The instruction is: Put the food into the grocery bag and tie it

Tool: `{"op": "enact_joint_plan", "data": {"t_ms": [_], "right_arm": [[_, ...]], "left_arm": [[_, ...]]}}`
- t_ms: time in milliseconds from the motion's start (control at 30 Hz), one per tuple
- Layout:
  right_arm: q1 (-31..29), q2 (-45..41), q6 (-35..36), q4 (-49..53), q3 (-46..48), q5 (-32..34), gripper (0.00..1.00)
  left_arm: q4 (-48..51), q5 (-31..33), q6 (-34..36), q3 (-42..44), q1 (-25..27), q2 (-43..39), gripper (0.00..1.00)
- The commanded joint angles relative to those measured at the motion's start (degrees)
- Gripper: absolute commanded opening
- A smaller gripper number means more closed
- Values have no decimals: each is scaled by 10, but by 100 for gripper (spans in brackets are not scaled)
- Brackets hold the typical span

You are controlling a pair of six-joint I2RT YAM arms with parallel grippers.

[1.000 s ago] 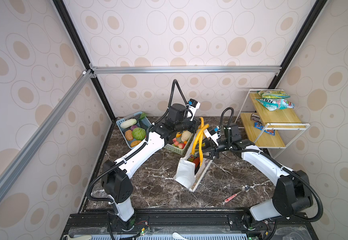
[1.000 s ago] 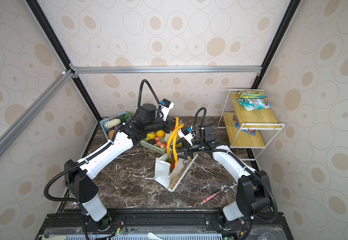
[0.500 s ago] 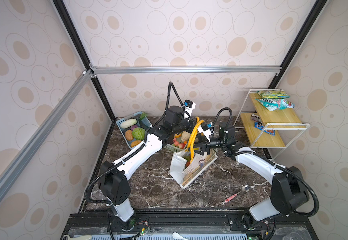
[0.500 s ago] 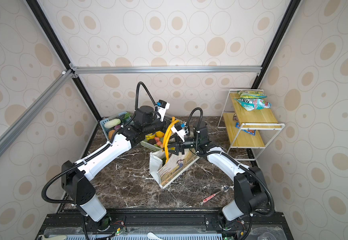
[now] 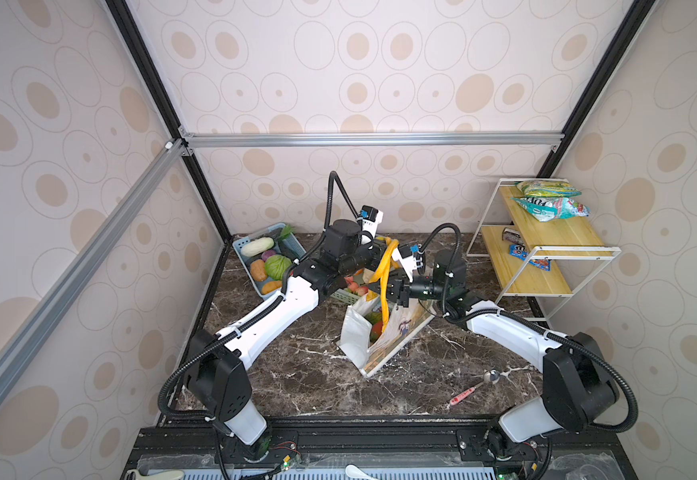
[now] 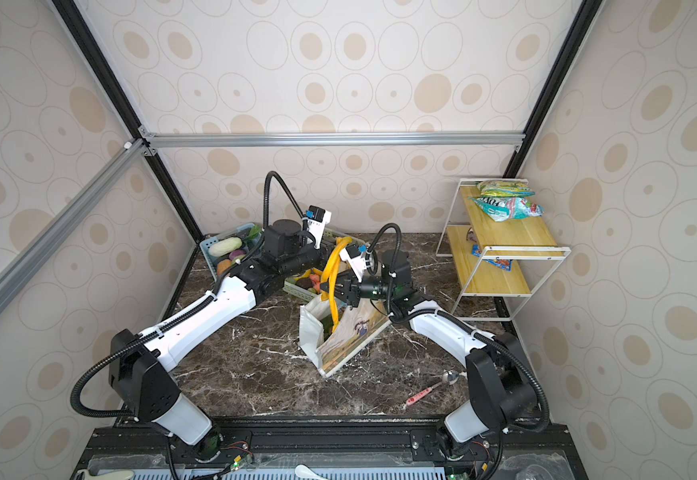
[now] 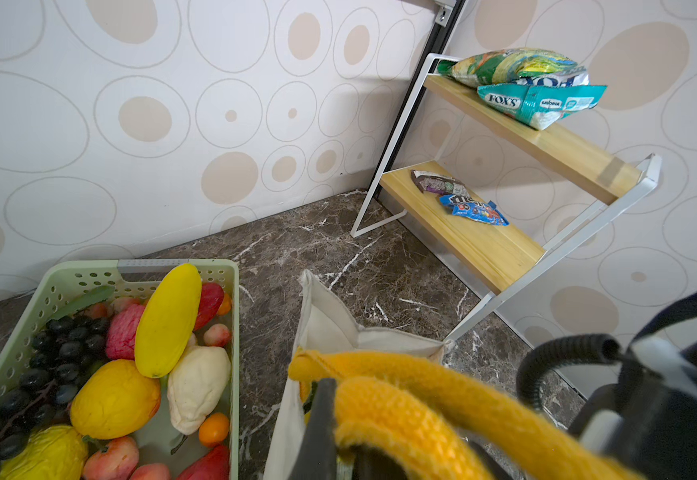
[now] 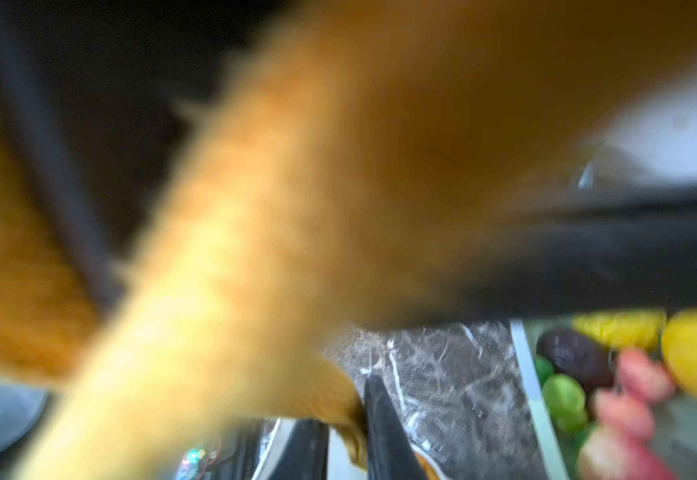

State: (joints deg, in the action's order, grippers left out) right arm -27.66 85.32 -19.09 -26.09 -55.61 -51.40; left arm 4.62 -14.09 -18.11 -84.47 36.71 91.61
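The grocery bag [image 5: 357, 332] [image 6: 311, 328], white with a printed side, leans on the marble at the middle in both top views. Its yellow straps [image 5: 385, 270] [image 6: 331, 270] rise up between my grippers. My left gripper [image 5: 380, 254] [image 7: 351, 432] is shut on the top loop of a strap [image 7: 400, 411]. Just below it, my right gripper [image 5: 383, 289] [image 8: 351, 432] is shut on a strap [image 8: 213, 270], which blurs most of the right wrist view. Red and green food [image 5: 375, 328] shows inside the bag. A teal snack packet [image 5: 550, 208] [image 7: 537, 104] lies on the top shelf.
A green basket [image 7: 236, 291] of toy fruit stands just behind the bag, and a blue basket [image 5: 242, 245] of vegetables is at the back left. The wooden shelf rack [image 5: 542, 249] with wrapped snacks stands at the back right. A red-handled spoon [image 5: 473, 388] lies at the front right.
Both grippers and the bag's top have shifted left, tilting the bag. The right gripper, open before, has closed on the strap. The left gripper keeps its hold.
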Motion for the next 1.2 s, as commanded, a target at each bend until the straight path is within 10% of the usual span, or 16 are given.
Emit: {"op": "enact_joint_plan", "data": {"t_ms": [0,333,1167], "right_arm": [[1,-45,-69,53,33,102,10],[3,-177,-176,217,76,344,7],[17,-287,-312,415,142,643,6]], "left_arm": [[-33,0,14,10,4,-41,0],[-44,-5,52,75,-28,-68,0],[-89,34,-41,274,-190,-104,0]]}}
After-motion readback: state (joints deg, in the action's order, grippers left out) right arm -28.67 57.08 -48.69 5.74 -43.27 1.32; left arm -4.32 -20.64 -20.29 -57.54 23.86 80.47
